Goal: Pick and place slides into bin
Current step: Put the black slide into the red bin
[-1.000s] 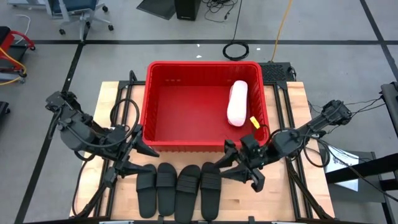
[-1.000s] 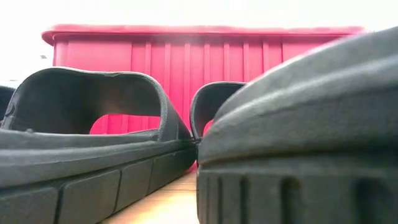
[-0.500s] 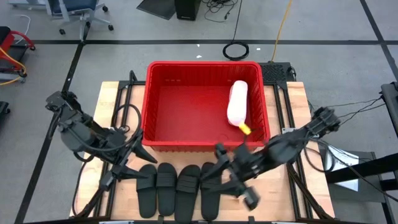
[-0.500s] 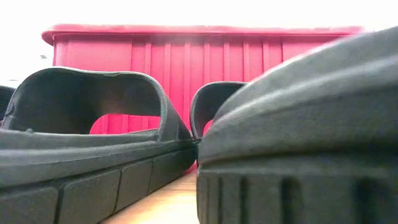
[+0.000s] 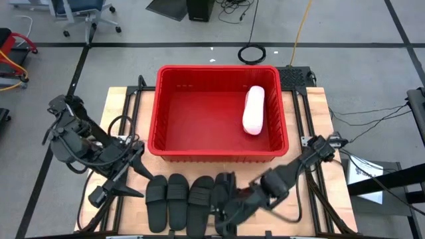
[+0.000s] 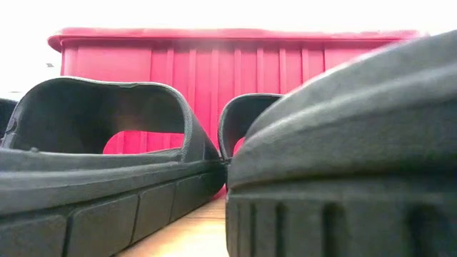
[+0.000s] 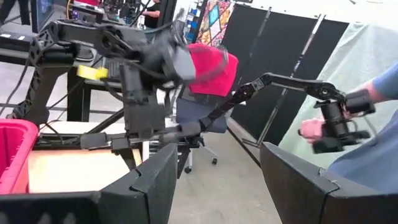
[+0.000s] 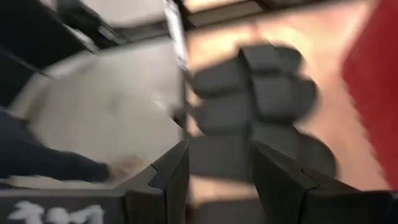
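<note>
The red bin (image 5: 159,113) stands at the table's far middle with one pale pink slide (image 5: 253,109) lying on its floor at the right. Four black slides (image 5: 189,201) lie side by side on their soles along the near edge; they fill the low view (image 6: 107,164), with the bin (image 6: 228,57) behind them. My right gripper (image 5: 222,207) is open over the rightmost black slide (image 5: 224,188), with the slides ahead of it in its wrist view (image 8: 249,106). My left gripper (image 5: 136,172) is open and empty, left of the row.
Wooden table top (image 5: 119,113) shows left and right of the bin. The left wrist view shows my right arm (image 7: 149,68) and, beyond the table, a person (image 7: 367,143) holding a device. Cables run beside the table's right side (image 5: 358,166).
My right gripper has swung from the bin's near right corner toward the table's left and near edge, ending over the rightmost black slide. My left gripper has drawn back from the bin's near left corner toward the table's left and near edge. The slides have stayed put.
</note>
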Motion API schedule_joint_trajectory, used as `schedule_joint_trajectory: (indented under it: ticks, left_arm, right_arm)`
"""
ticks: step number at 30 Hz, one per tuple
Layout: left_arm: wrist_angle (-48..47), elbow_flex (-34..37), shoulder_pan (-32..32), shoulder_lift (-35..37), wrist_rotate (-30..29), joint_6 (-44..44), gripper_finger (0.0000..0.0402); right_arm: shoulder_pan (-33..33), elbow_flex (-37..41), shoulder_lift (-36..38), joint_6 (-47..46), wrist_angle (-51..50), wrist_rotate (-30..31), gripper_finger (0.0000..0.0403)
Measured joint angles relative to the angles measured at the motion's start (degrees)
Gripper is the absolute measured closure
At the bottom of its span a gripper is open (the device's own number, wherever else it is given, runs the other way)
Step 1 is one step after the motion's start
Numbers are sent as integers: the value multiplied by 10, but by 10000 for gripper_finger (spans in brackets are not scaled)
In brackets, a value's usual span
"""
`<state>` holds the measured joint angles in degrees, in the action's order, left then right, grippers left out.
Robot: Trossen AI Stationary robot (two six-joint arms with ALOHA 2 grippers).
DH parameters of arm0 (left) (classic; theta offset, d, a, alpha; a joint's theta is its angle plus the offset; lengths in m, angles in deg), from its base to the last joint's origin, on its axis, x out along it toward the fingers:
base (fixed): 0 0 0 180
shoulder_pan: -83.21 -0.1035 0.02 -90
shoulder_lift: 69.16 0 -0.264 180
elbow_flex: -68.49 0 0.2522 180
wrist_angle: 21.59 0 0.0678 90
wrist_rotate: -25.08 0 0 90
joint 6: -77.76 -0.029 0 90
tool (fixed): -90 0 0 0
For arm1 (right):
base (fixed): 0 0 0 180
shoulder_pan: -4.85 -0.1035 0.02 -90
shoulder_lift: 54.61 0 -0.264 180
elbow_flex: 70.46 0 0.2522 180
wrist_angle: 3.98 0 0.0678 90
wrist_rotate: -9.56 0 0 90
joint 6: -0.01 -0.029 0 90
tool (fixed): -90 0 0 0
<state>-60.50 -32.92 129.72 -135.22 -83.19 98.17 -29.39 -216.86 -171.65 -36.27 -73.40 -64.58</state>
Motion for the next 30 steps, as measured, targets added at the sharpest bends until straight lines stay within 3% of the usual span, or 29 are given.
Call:
schedule_joint_trajectory:
  ticks: [7, 18, 26, 30]
  left_arm:
    - [-15, 0, 20, 6, -15, -1, 176]
    - [-26, 0, 24, 6, -15, 18, 176]
    - [-26, 0, 24, 6, -16, 12, 176]
    - [-26, 0, 24, 6, -16, 11, 176]
  right_arm:
    - [-32, -1, -51, -62, -164, 93, 245]
    - [-47, 0, -143, -66, -211, 90, 245]
    - [-30, 53, -149, -71, -124, 107, 245]
    - [-28, 67, -148, -78, -64, 51, 245]
